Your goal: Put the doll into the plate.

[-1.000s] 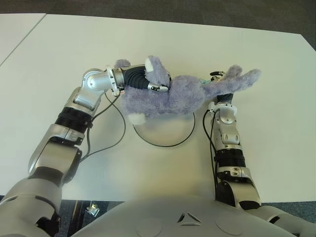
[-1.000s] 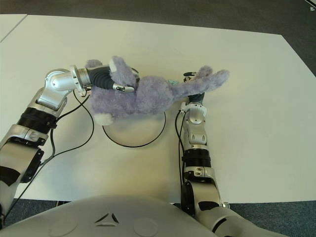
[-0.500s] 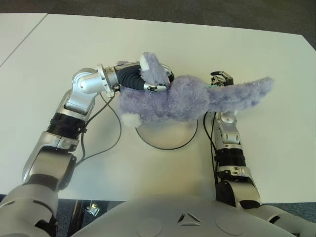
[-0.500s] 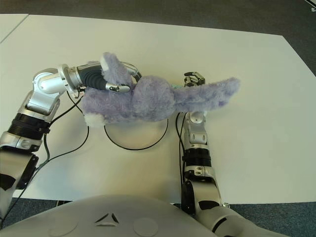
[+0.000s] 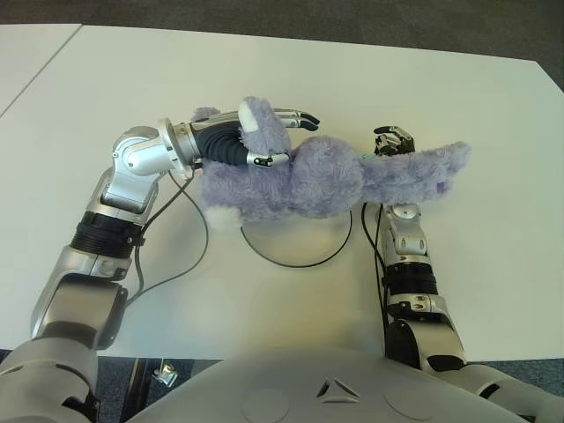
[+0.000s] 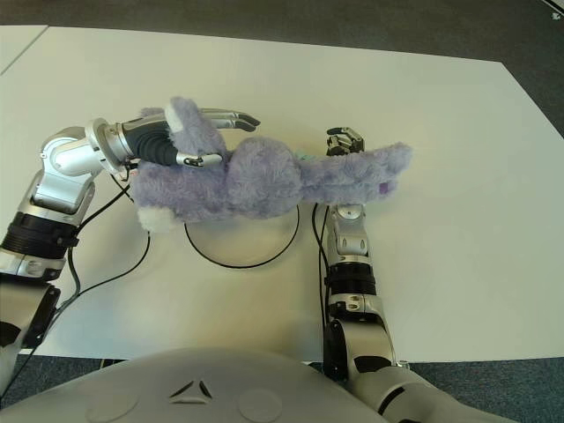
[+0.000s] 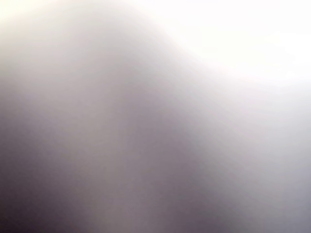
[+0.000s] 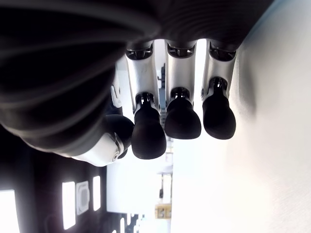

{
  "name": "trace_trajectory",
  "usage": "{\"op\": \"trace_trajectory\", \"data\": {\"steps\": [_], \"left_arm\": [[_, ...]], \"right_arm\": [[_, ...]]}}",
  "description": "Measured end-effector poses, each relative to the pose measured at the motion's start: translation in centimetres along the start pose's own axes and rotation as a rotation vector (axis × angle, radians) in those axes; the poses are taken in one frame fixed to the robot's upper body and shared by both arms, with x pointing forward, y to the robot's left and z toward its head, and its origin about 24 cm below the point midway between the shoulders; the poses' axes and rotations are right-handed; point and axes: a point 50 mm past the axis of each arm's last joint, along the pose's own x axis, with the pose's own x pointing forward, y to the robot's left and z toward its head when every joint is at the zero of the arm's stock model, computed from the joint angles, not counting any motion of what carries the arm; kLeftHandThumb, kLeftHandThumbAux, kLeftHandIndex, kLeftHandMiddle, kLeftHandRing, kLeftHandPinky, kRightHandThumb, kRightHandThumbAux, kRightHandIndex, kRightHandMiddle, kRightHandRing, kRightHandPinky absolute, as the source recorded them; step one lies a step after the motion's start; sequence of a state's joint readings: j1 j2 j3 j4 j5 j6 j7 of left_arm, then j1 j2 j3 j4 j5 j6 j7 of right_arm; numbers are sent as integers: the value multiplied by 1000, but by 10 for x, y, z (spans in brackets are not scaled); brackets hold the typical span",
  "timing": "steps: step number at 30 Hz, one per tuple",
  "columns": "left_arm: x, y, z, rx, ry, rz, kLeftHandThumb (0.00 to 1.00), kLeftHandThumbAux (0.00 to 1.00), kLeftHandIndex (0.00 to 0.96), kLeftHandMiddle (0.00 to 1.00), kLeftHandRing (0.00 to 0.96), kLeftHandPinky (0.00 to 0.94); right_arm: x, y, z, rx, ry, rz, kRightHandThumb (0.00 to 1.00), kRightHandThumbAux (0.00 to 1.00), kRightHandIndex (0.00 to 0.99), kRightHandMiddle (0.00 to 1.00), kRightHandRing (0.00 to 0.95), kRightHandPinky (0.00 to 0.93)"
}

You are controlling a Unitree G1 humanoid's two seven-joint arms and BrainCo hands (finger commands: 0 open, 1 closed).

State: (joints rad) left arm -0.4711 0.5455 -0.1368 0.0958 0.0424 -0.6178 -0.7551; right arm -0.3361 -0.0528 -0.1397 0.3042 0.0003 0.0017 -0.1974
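Two hands in view: left hand (image 5: 251, 145) is at the doll's (image 5: 326, 181) leg end, thumb pressed into the plush but the long fingers (image 5: 295, 116) stretched out straight past a leg, so whether it grips I cannot tell; its wrist view is blocked. Right hand (image 5: 394, 141), fingers curled and holding nothing, shows just behind the doll's far end. Doll lies stretched between the hands, its middle over the plate's (image 5: 304, 251) far edge on the table (image 5: 493, 264).
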Motion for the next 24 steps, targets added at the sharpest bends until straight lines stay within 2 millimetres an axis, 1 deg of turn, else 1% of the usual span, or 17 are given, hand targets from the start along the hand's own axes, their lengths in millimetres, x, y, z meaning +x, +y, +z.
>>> {"op": "trace_trajectory", "data": {"steps": [9,18,24], "left_arm": [[-15,-1,4,137,14,48,416,128,0,0,0,0],[-19,-2,9,252,25,106,396,124,0,0,0,0],[-20,-6,11,325,29,137,346,126,0,0,0,0]], "right_arm": [[2,1,0,5,-8,10,712,715,442,775,780,698],[4,2,0,6,-12,11,710,715,442,772,778,689],[4,2,0,5,-11,11,710,715,442,784,786,700]]}}
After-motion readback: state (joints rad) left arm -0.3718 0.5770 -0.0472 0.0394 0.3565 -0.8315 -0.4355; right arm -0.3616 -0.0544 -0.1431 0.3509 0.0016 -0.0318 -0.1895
